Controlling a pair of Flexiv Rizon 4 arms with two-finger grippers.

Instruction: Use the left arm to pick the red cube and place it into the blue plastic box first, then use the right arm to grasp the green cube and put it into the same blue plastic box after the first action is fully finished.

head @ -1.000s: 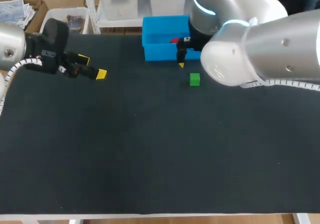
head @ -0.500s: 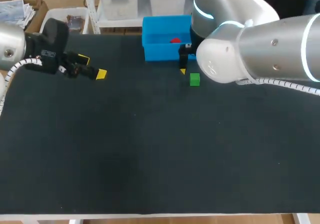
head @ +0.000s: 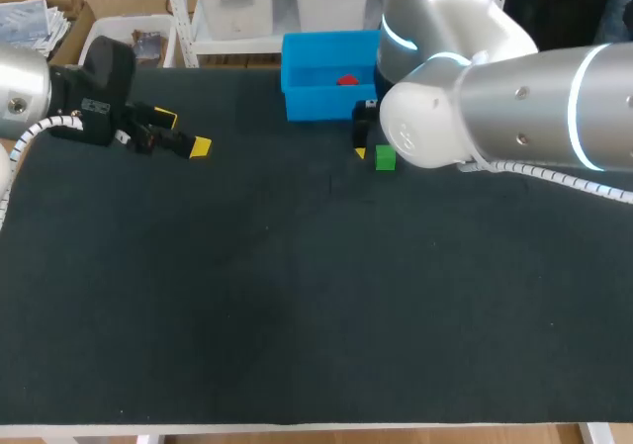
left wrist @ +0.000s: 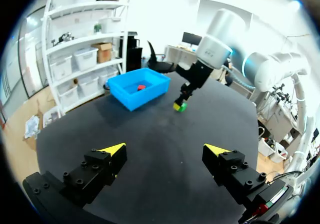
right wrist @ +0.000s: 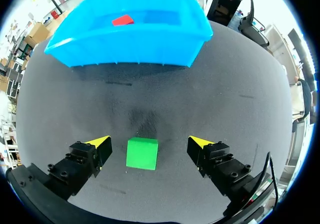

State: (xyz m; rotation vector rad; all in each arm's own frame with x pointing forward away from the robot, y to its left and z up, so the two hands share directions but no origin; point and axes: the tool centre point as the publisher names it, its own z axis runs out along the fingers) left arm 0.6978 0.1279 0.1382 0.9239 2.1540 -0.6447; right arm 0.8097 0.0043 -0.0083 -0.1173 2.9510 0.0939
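The red cube (head: 345,80) lies inside the blue plastic box (head: 302,103) at the table's far edge; the right wrist view shows the red cube (right wrist: 122,20) in the box (right wrist: 130,49) ahead of the fingers. On the black mat, the green cube (right wrist: 142,153) sits between the spread fingers of my open right gripper (right wrist: 149,143), neither finger touching it. From above, the green cube (head: 386,158) is partly hidden by the right arm. My left gripper (head: 183,133) hovers open and empty at the far left; the left wrist view shows that gripper (left wrist: 165,149) with box (left wrist: 140,88) and cube (left wrist: 179,106) far ahead.
The black mat (head: 297,306) covers the table. My right arm's large silver body (head: 495,108) overhangs the far right part of the mat.
My right gripper has come down and slightly toward the near side, from beside the box to around the green cube. The left arm has stayed still.
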